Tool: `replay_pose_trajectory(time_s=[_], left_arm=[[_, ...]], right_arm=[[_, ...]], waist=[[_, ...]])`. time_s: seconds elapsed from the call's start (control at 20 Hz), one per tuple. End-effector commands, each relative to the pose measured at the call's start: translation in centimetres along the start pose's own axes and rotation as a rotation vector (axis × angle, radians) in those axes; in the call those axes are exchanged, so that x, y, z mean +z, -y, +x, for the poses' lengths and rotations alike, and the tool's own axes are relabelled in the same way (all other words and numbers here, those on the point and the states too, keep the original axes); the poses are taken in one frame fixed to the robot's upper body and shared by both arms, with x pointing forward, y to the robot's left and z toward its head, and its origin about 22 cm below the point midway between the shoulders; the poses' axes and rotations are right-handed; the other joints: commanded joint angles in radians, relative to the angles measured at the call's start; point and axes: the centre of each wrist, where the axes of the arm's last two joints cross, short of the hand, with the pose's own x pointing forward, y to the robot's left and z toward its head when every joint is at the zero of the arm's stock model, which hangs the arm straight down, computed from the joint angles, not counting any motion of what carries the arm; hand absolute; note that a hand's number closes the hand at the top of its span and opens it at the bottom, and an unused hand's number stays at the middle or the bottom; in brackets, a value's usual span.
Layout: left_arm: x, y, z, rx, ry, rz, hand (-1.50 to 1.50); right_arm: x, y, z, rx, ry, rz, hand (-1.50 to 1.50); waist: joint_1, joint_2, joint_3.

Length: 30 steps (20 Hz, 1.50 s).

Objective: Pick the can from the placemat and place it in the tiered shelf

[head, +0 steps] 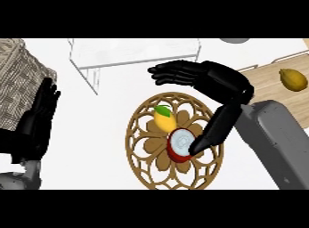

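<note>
A red can (180, 145) with a silver top stands on the round openwork wooden placemat (150, 169), right of its middle. My right hand (213, 78) hovers over the mat's far edge, its fingers spread and pointing left. Its long thumb (213, 129) reaches down, and the tip meets the can's right rim. The fingers are not curled round the can. The tiered shelf (137, 53), pale and see-through with thin legs, stands at the back just beyond the right hand. My left hand (35, 122) rests open at the left edge, fingers up.
A yellow lemon with a green leaf (164, 120) lies on the placemat just behind the can. A wicker basket (6, 75) fills the far left. A wooden tray (275, 89) at the right holds a yellow fruit (293, 79).
</note>
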Motion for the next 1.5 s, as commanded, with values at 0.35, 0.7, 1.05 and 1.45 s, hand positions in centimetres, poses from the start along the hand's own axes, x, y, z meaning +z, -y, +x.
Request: replay_pose_trajectory(time_s=[0.35, 0.7, 1.05, 1.45], left_arm=[[0.5, -0.8, -0.5, -0.008, -0.028, 0.014, 0.0], [0.0, -1.0, 1.0, -0.003, -0.022, 0.03, 0.0], [1.2, -0.7, 0.6, -0.002, -0.034, 0.029, 0.0], [1.1, -1.0, -1.8, -0.005, -0.034, 0.031, 0.0]], right_arm=[[-2.1, -2.7, 12.2, 0.682, -0.206, 0.419, -1.5], [-1.5, -7.9, 12.3, 1.031, -0.343, 0.442, -1.5], [-2.5, -12.2, 7.9, 1.151, -0.439, 0.392, -1.5], [-1.8, -11.1, 5.9, 1.362, -0.623, 0.391, -1.5]], waist=[[-0.016, -0.014, -0.002], [-0.028, -0.012, 0.0], [-0.013, -0.007, 0.0], [-0.018, -0.004, 0.0]])
